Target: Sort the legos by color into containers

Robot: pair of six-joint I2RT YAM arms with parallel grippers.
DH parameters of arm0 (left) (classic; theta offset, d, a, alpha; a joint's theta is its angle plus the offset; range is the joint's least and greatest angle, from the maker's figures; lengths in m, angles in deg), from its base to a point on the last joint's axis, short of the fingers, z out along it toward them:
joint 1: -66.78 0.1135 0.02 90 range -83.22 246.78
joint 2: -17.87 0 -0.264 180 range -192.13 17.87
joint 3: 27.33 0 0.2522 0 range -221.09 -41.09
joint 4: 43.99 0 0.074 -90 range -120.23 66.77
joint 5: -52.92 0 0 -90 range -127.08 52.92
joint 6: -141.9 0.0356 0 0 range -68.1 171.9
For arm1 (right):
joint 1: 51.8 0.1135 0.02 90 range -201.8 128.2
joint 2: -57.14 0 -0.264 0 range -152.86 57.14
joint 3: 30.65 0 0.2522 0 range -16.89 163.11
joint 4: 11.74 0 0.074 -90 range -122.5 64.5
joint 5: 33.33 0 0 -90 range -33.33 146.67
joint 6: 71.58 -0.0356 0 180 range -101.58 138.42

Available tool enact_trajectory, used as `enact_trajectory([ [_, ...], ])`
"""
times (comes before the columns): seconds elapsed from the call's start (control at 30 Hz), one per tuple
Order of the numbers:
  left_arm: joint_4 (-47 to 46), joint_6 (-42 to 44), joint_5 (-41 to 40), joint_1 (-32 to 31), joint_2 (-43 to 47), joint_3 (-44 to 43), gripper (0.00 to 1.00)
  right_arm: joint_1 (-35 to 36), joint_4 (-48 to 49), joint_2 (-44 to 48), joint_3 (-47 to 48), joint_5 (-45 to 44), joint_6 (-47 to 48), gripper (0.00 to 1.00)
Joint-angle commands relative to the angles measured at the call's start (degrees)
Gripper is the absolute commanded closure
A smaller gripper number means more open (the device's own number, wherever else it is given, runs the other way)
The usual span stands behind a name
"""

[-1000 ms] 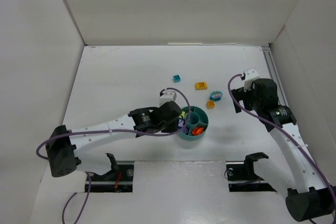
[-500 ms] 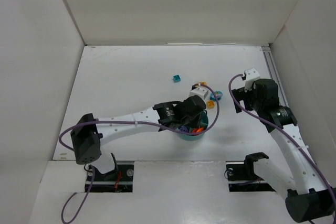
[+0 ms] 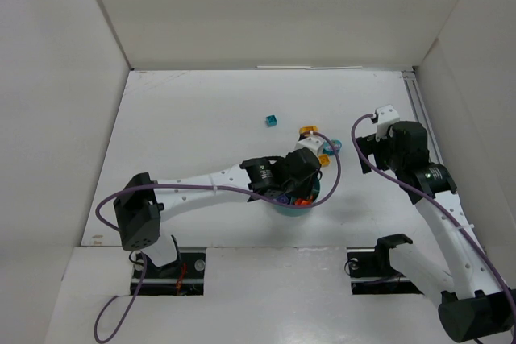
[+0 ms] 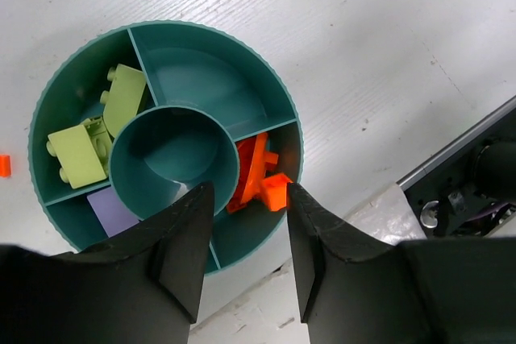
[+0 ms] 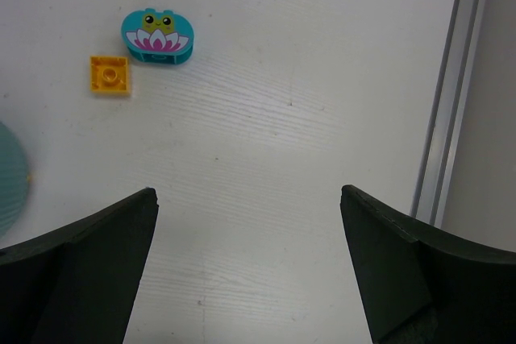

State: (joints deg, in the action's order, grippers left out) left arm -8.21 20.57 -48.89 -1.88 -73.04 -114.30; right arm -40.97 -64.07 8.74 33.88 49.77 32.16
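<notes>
The round teal dish [image 4: 242, 78] fills the left wrist view. Lime green legos [image 4: 89, 138] lie in its left wedge, a purple piece [image 4: 109, 209] in the wedge below, and orange legos [image 4: 254, 168] in the right wedge. My left gripper [image 4: 250, 191] hangs over the orange wedge, open, with a small orange brick [image 4: 276, 191] lying just off its right fingertip. From above, the left gripper [image 3: 300, 173] covers most of the dish [image 3: 292, 205]. My right gripper [image 5: 247, 192] stands wide open over bare table, holding nothing.
Loose on the table beyond the dish are a teal brick [image 3: 272, 120], a yellow brick [image 3: 306, 130], a teal lotus piece [image 5: 158, 38] and a small orange tile [image 5: 110, 75]. A metal rail [image 5: 447, 118] runs along the right edge. White walls enclose the table.
My left arm has swung right from the dish's left side to above the dish, and its jaws have parted. The right arm has not moved.
</notes>
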Motion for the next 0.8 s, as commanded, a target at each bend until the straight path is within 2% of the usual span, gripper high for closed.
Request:
enact_trajectory([
  [0.0, -0.05, 0.39, 0.12, -0.33, 1.96, -1.94, 0.62, -0.46, 1.65, 0.77, -0.22, 0.48, 0.15, 0.0],
  [0.27, -0.05, -0.13, -1.02, -0.33, 3.63, -1.94, 0.61, -0.46, 2.17, 1.29, -0.23, 1.88, 0.15, 0.0],
  [0.3, -0.05, -0.74, -1.98, -0.33, 4.25, -1.41, 0.58, -0.46, 2.88, 1.99, -0.23, 3.1, 2.24, 0.0],
  [0.33, 0.47, -1.53, -3.38, -0.33, 4.78, -1.41, 0.54, -0.46, 3.67, 2.0, -0.23, 7.73, 3.74, 0.0],
  [0.43, 1.79, -3.99, -7.06, 0.45, 7.94, 0.69, 0.31, -0.46, 8.5, 5.06, -2.06, 15.66, 7.79, 0.0],
  [0.47, 2.84, -6.7, -7.08, 1.42, 9.08, 1.48, 0.21, -0.46, 9.38, 5.68, -2.07, 18.47, 8.41, 0.0],
  [0.5, 3.46, -8.46, -7.08, 2.82, 11.79, 2.71, 0.15, 1.28, 10.6, 6.3, -2.07, 19.28, 8.93, 0.0],
  [0.57, 4.08, -12.16, -6.04, 8.61, 15.05, 8.15, 0.05, 3.83, 11.67, 7.35, -2.07, 20.33, 9.82, 0.0],
  [0.6, 4.08, -15.31, -5.16, 11.16, 18.46, 10.43, 0.0, 7.59, 12.19, 7.36, -2.07, 20.34, 10.6, 0.0],
  [0.63, 4.08, -16.73, -4.02, 13.97, 20.14, 12.72, 0.0, 10.06, 12.72, 7.36, -1.46, 19.73, 10.61, 0.0],
  [0.67, 4.08, -17.88, -1.22, 20.17, 21.55, 17.0, 0.0, 12.78, 13.25, 6.31, -0.76, 16.68, 10.61, 0.0],
  [0.7, 4.78, -19.02, -0.06, 23.45, 22.96, 19.05, 0.0, 15.94, 13.25, 5.43, -0.75, 14.56, 11.13, 0.0],
  [0.73, 5.31, -20.86, 0.99, 26.36, 25.58, 20.9, 0.0, 23.11, 13.25, 4.21, 0.99, 12.11, 11.14, 0.0],
  [0.77, 5.31, -21.75, 1.7, 31.96, 26.92, 24.13, 0.0, 27.01, 13.25, 0.63, 1.96, 9.47, 11.14, 0.0],
])
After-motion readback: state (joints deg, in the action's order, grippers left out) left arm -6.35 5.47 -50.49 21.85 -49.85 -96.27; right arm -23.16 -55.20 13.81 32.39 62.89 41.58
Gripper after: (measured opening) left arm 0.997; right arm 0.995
